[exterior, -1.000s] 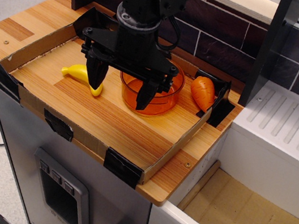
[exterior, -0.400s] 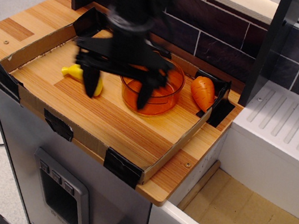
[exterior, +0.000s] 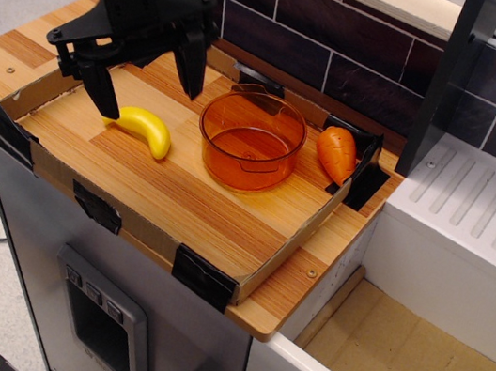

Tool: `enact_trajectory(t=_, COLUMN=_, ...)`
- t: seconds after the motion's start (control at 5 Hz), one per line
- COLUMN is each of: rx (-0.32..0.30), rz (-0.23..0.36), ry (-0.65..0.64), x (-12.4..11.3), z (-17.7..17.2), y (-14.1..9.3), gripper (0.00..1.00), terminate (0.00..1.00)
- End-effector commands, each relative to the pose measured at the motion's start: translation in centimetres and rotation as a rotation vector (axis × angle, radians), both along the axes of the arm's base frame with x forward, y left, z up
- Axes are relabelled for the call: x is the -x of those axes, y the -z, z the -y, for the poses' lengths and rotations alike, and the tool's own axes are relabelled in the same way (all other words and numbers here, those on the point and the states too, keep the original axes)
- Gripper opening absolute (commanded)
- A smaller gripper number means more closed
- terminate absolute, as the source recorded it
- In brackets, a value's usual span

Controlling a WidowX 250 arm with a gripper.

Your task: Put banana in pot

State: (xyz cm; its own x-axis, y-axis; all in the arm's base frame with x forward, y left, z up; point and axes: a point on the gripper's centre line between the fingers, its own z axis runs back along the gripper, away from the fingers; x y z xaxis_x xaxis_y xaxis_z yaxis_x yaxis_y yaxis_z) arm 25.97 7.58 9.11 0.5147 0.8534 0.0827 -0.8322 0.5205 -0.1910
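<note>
The gripper (exterior: 148, 74) is hanging over the left side of the counter (exterior: 225, 210), with its fingers (exterior: 107, 90) spread wide and holding nothing. The banana (exterior: 142, 126) is lying just below them, touching neither finger. It looks smooth and round, so it could slip or roll away if the fingers are closing off-center. The low cardboard edge (exterior: 50, 86) is standing close on the left, and a finger might bump it. To the right, the pot (exterior: 250, 138) is sitting near the banana, open and empty. The carrot (exterior: 337, 153) is resting beside the pot, by the right edge.
</note>
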Motion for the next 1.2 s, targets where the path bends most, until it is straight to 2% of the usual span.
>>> enact_trajectory(t=0.0, rx=-0.047, rz=-0.034, ry=-0.483, x=-0.6, z=-1.9, y=0.0, gripper=1.00, terminate=0.00)
enact_trajectory(t=0.2, rx=-0.046, rz=-0.067, ry=-0.701, x=-1.1, z=-2.4, y=1.2, gripper=1.00, terminate=0.00)
enact_trajectory(t=0.6, rx=-0.027, rz=-0.078, ry=-0.700, x=-2.6, z=-3.3, y=4.7, gripper=1.00, terminate=0.00)
enact_trajectory(t=0.8, rx=-0.009, rz=-0.045, ry=-0.656, x=-3.3, z=-4.1, y=5.6, gripper=1.00, terminate=0.00)
enact_trajectory(t=1.0, rx=-0.020, rz=-0.059, ry=-0.668, x=-3.9, z=-4.8, y=6.7, gripper=1.00, terminate=0.00)
